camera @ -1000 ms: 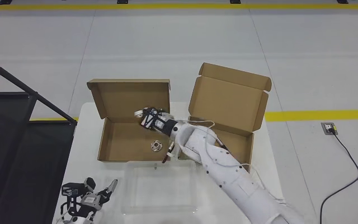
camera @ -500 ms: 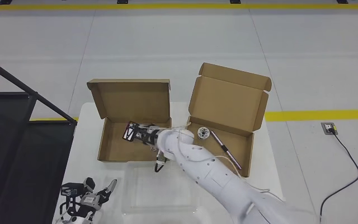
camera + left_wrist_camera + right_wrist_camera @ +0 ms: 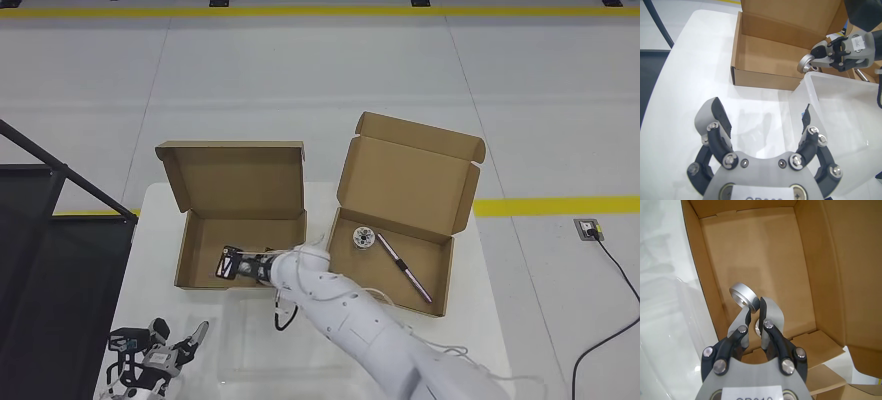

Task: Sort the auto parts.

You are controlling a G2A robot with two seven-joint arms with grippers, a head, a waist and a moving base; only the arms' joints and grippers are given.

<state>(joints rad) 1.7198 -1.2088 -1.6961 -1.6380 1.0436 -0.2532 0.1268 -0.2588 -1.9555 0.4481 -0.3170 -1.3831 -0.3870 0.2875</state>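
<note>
Two open cardboard boxes sit side by side at the far part of the white counter [image 3: 150,250], their lids standing up, with a clear plastic bin [image 3: 300,340] in front of them. The right gripper [image 3: 755,306] is over the box on the robot's left [image 3: 757,256], near that box's front wall, and its fingers are closed almost together on the edge of a metal ring [image 3: 745,295]. The ring is held clear of the cardboard floor, tilted, with its open face turned partly towards the counter side of the box. From the left wrist view the same ring [image 3: 804,63] hangs at the tip of the right gripper [image 3: 813,58], just above the near wall of the box [image 3: 762,56] and beside the corner of the bin [image 3: 810,83]. The left gripper [image 3: 762,113] hovers over the front left part of the counter, its fingers spread wide with nothing between them; one finger is just beside the bin's wall. The box on the robot's right [image 3: 440,290] holds a round metal part [image 3: 363,237] and a thin rod [image 3: 402,267], lying close together on its floor.
</note>
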